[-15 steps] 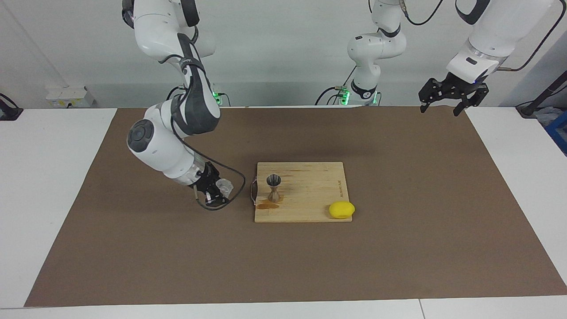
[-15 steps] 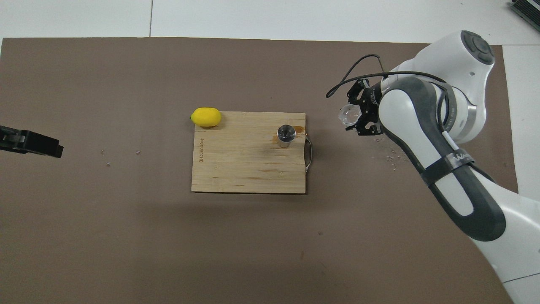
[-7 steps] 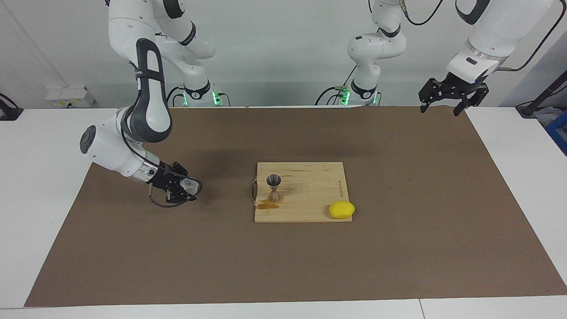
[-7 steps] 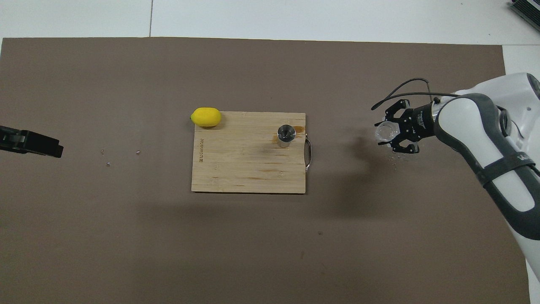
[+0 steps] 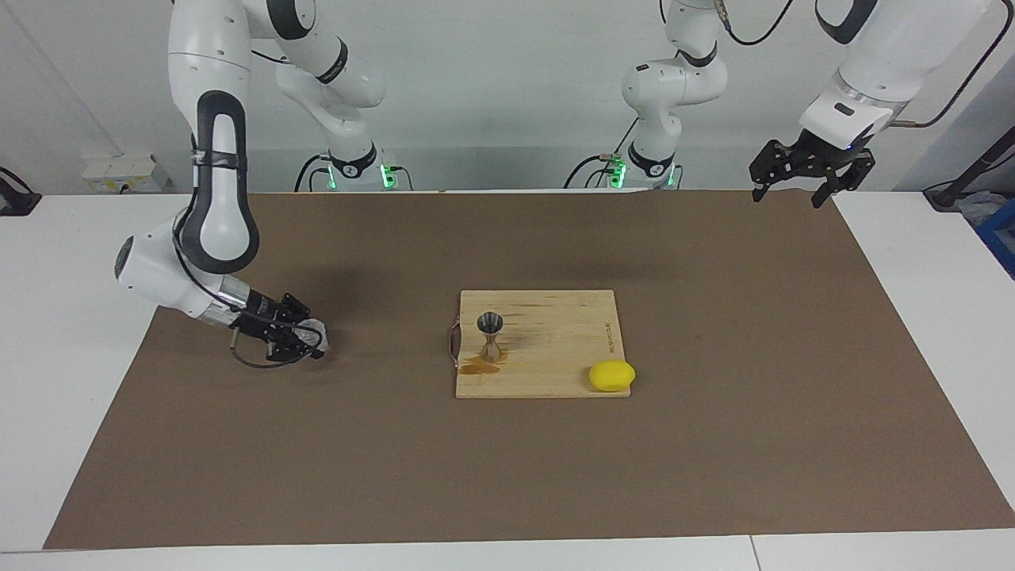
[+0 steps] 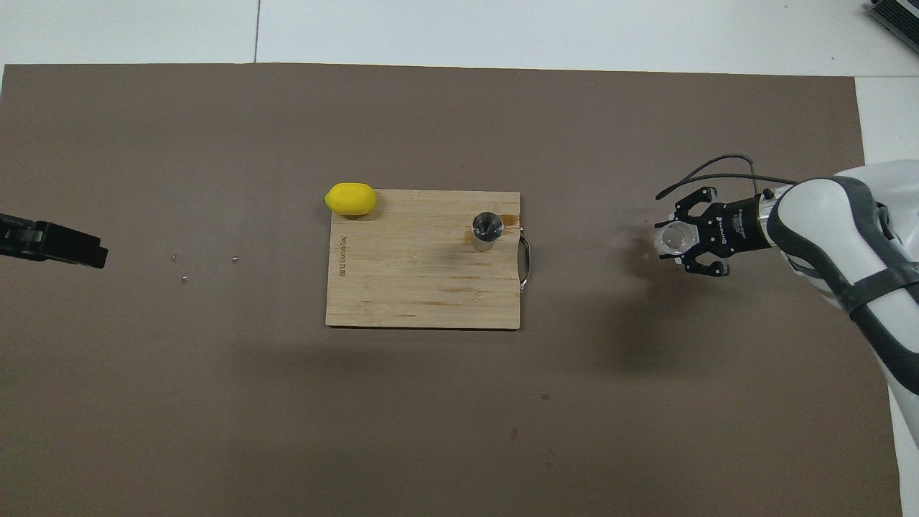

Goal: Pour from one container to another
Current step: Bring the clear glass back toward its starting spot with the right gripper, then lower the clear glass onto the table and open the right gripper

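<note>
Down at the right arm's end of the brown mat (image 5: 238, 444), the right gripper (image 5: 305, 337) sits low over the mat with its fingers clamped on the little clear glass cup (image 5: 313, 328). From the overhead camera the cup (image 6: 673, 239) looks roughly upright, mouth facing up, pinched between the black fingers (image 6: 700, 215). Can't really tell whether its base is touching the mat or just above it.

Well apart from that, in the middle of the mat, the wooden cutting board (image 5: 555, 349) lies flat with its metal handle (image 5: 453, 342) pointing toward the right arm's end. The steel jigger (image 5: 490, 336) stands upright on the board near that handle end, hourglass shape, open cone on top. A small brownish wet patch (image 5: 478, 365) is on the board right by its base. A yellow lemon (image 5: 611, 375) sits at the board's corner toward the left arm's end, at the edge farther from the robots, half hanging over onto the mat.

The left gripper (image 5: 802, 181) waits up in the air over the mat at its own end, jaws spread and holding nothing.
</note>
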### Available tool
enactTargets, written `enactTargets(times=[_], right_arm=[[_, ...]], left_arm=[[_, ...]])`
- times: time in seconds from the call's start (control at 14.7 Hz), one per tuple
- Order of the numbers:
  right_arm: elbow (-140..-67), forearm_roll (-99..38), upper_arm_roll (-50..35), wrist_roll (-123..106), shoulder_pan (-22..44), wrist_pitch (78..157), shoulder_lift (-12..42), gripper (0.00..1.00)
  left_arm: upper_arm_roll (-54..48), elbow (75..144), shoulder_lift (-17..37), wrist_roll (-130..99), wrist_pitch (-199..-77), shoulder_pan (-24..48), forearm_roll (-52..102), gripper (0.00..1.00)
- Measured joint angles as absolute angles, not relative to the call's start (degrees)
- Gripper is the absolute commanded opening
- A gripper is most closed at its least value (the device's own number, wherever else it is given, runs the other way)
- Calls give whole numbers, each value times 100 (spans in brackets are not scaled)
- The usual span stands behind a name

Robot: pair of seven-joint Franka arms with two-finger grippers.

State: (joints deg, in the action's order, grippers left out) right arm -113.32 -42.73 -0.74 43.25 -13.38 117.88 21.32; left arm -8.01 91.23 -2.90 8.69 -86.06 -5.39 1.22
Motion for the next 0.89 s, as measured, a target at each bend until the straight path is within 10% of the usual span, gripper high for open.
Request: enactTargets(times=[0.41, 0.48, 0.61, 0.75, 0.89], right_arm=[[-11412, -4499, -131, 4185, -1432, 11724, 2252, 0], [-11431, -4509, -135, 4185, -1432, 11724, 2250, 47], [-11435, -4513, -134, 4185, -1433, 11723, 2248, 51], [-11438, -4524, -129, 4189, -1435, 11723, 2248, 91], [-11446, -4524, -110, 4202, -1436, 11738, 2248, 96]], left_arm=[[-801, 9123, -290, 869, -8606, -539, 122, 100], [-801, 9123, -290, 869, -8606, -539, 122, 100], [-801, 9123, -290, 869, -8606, -539, 122, 100], [-801, 9123, -290, 869, -8606, -539, 122, 100], [-801, 9123, -290, 869, -8606, -539, 122, 100]])
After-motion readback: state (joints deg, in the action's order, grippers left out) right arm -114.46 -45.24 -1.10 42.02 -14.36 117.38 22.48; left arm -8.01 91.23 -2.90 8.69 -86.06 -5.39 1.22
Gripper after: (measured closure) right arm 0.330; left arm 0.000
